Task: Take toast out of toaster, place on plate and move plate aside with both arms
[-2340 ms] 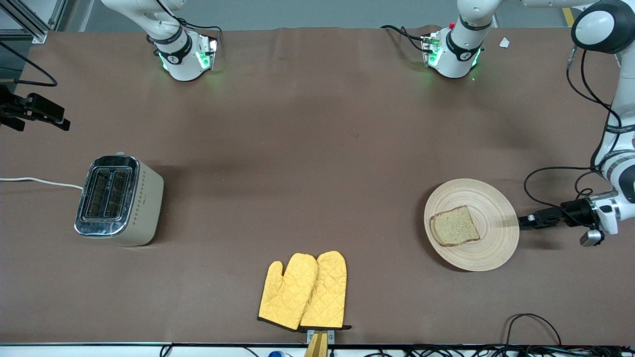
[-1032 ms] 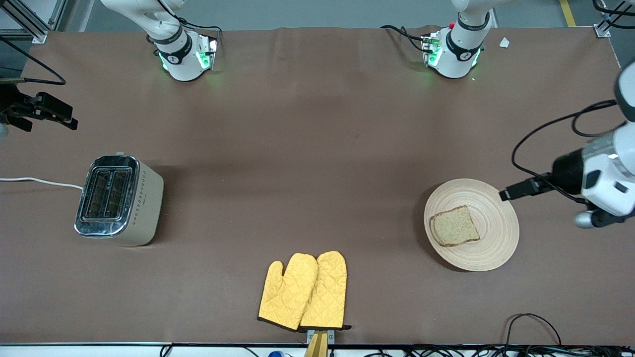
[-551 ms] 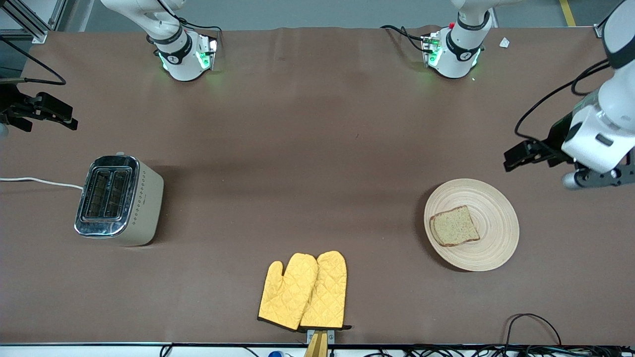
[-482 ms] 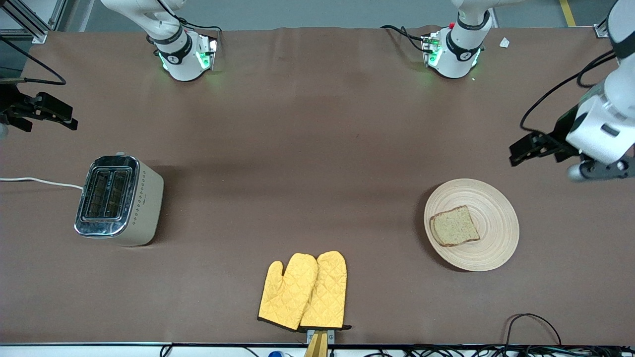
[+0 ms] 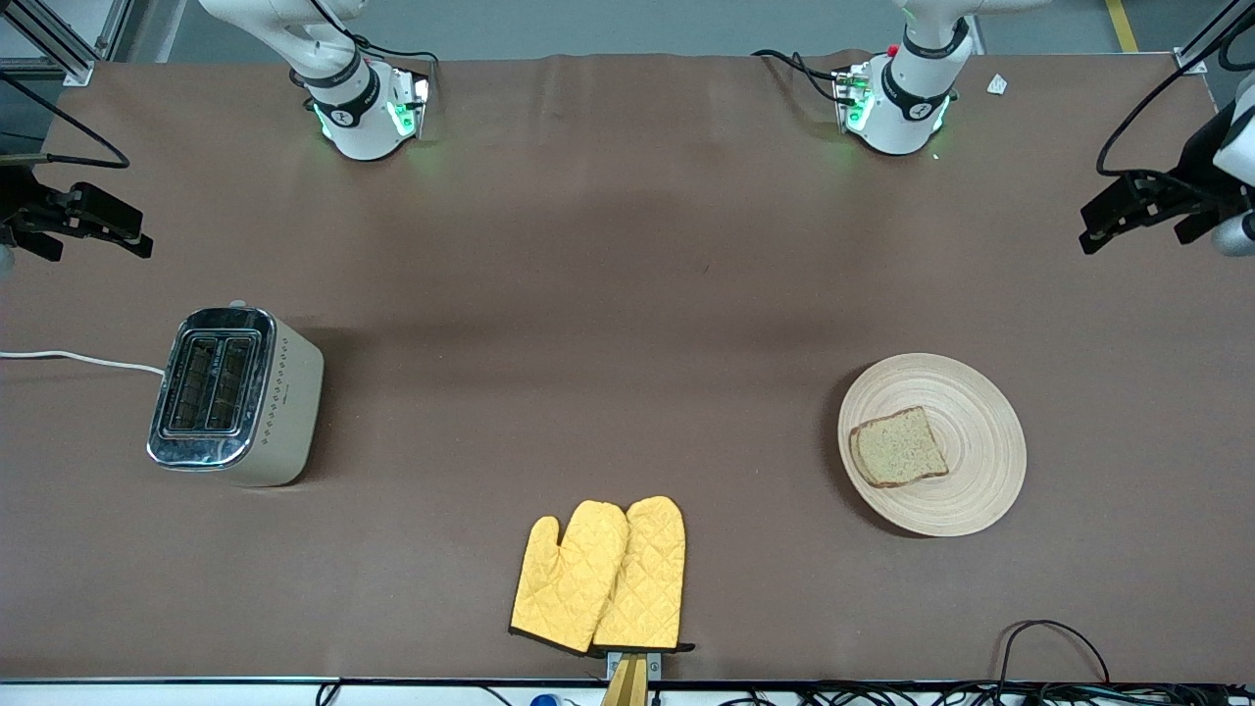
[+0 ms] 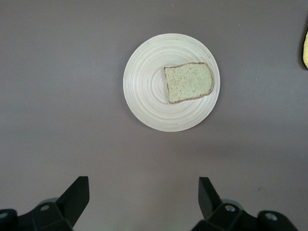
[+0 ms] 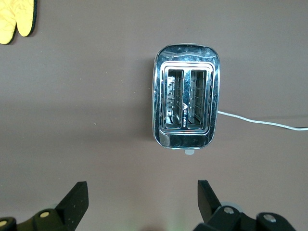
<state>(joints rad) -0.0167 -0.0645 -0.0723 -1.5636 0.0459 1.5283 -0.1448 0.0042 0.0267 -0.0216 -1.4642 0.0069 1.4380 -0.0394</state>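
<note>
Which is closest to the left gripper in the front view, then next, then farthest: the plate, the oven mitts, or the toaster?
From the left gripper, up over the left arm's end of the table:
1. The plate, holding the toast, at the same end.
2. The yellow oven mitts, mid-table at the edge nearest the camera.
3. The toaster, at the right arm's end.

- Square slice of speckled tan-brown toast (image 5: 899,447) lies on the round pale wooden plate (image 5: 980,490) — off-centre, toward the right arm's end.
- Plate sits toward the left arm's end of the table.
- Cream-and-chrome two-slot toaster (image 5: 235,395) sits toward the right arm's end.
- Pair of yellow quilted oven mitts (image 5: 600,576) lies between them — nearer the front camera than both.
</note>
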